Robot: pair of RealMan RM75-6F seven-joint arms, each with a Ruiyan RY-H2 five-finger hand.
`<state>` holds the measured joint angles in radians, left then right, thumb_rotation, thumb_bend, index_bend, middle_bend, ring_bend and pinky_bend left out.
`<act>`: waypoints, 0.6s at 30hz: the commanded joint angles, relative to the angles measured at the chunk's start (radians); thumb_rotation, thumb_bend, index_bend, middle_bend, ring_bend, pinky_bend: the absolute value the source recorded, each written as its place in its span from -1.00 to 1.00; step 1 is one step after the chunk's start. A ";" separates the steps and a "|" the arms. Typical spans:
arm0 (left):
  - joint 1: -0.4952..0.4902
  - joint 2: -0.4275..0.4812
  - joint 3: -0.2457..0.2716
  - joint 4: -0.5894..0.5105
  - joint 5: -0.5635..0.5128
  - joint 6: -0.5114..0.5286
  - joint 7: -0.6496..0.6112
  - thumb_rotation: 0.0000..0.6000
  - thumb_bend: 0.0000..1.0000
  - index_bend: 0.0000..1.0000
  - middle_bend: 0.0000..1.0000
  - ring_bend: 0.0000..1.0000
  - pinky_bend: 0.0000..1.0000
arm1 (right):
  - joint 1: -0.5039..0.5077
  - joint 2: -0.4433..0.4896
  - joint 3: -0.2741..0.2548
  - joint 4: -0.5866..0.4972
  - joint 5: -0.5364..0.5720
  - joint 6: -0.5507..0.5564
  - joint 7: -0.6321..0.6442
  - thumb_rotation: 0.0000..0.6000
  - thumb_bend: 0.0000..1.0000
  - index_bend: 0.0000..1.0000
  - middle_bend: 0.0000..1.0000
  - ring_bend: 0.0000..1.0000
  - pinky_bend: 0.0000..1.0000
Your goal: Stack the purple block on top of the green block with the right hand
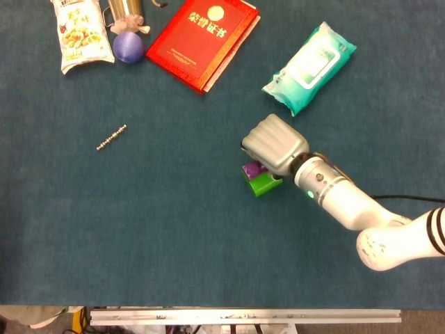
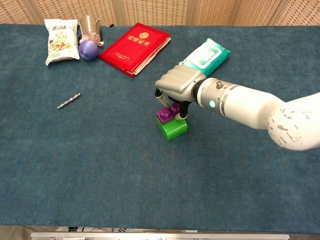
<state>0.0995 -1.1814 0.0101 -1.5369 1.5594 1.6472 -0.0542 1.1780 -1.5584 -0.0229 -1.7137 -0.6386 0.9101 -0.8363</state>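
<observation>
Placement step was in hand. Right hand (image 2: 177,89) pinched purple block (image 2: 167,114) from above, fingers down either side. Purple block sat directly under hand, touching top of green block (image 2: 172,128), slightly tilted, toward one edge. Green block rested on bench (image 2: 100,165). Seating not confirmable. Next move likely called for pressing down square, then spreading fingers and lifting clear. Left hand not in view.

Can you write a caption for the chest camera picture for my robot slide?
The robot's right hand holds the purple block on top of the green block.
</observation>
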 commanded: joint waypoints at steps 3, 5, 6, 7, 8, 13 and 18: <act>0.001 -0.001 0.000 0.003 -0.001 0.000 -0.003 1.00 -0.42 -0.52 -0.53 -0.61 -0.82 | 0.000 -0.007 -0.004 0.002 0.000 0.004 -0.004 1.00 -0.46 0.41 0.76 0.86 1.00; 0.001 -0.001 0.000 0.005 0.000 0.001 -0.004 1.00 -0.42 -0.52 -0.53 -0.61 -0.82 | 0.000 -0.010 -0.006 0.004 0.002 0.004 -0.007 1.00 -0.46 0.41 0.76 0.86 1.00; 0.001 -0.001 0.000 0.005 0.000 0.001 -0.005 1.00 -0.42 -0.52 -0.53 -0.61 -0.82 | 0.001 -0.011 -0.006 0.005 0.003 0.005 -0.008 1.00 -0.46 0.41 0.76 0.86 1.00; 0.001 -0.001 0.000 0.005 -0.001 0.001 -0.005 1.00 -0.42 -0.52 -0.53 -0.61 -0.82 | 0.002 -0.013 -0.007 0.006 0.005 0.005 -0.011 1.00 -0.46 0.41 0.76 0.86 1.00; 0.001 -0.002 -0.001 0.006 -0.001 0.001 -0.006 1.00 -0.42 -0.52 -0.53 -0.61 -0.82 | 0.003 -0.014 -0.007 0.007 0.007 0.004 -0.013 1.00 -0.46 0.41 0.76 0.86 1.00; 0.001 -0.003 -0.001 0.009 -0.002 -0.001 -0.009 1.00 -0.42 -0.52 -0.53 -0.61 -0.82 | 0.006 -0.017 -0.009 0.006 0.012 0.007 -0.022 1.00 -0.46 0.41 0.76 0.86 1.00; 0.002 -0.003 -0.002 0.010 -0.001 0.002 -0.012 1.00 -0.42 -0.52 -0.53 -0.61 -0.82 | 0.001 -0.008 -0.002 -0.005 0.002 0.015 -0.008 1.00 -0.49 0.41 0.76 0.86 1.00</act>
<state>0.1012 -1.1840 0.0081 -1.5266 1.5582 1.6495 -0.0661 1.1814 -1.5701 -0.0274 -1.7146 -0.6323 0.9233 -0.8499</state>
